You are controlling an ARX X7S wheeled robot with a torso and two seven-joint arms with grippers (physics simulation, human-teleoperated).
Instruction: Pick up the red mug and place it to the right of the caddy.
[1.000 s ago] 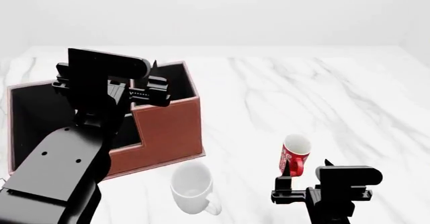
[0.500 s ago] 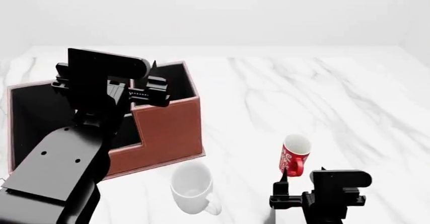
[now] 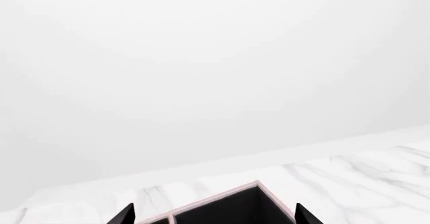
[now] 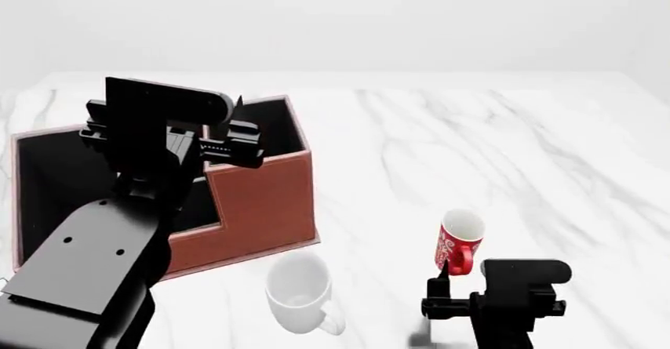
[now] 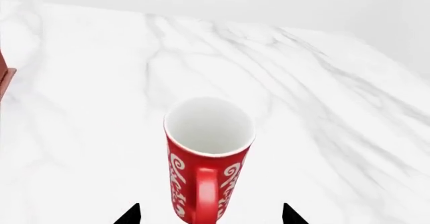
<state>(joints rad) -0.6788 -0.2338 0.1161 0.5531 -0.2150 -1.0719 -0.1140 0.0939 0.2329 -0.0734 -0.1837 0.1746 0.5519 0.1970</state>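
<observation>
The red mug (image 4: pixel 459 244) with white pattern stands upright on the marble table, right of centre. In the right wrist view the red mug (image 5: pixel 207 158) shows its white inside and its handle facing the camera. My right gripper (image 5: pixel 209 215) is open, its two fingertips (image 5: pixel 132 215) either side of the mug's base, just in front of it; it also shows in the head view (image 4: pixel 445 282). The reddish-brown caddy (image 4: pixel 262 200) with black lining stands at the left. My left gripper (image 4: pixel 243 133) is open above the caddy's back compartment (image 3: pixel 235 209).
A larger plain white mug (image 4: pixel 300 292) stands in front of the caddy's right corner, left of the red mug. The marble table (image 4: pixel 503 145) stretches to the right and back. The caddy's edge (image 5: pixel 4 73) shows in the right wrist view.
My right gripper has moved down and slightly left, closer to the red mug. The left arm and the mugs have not moved.
</observation>
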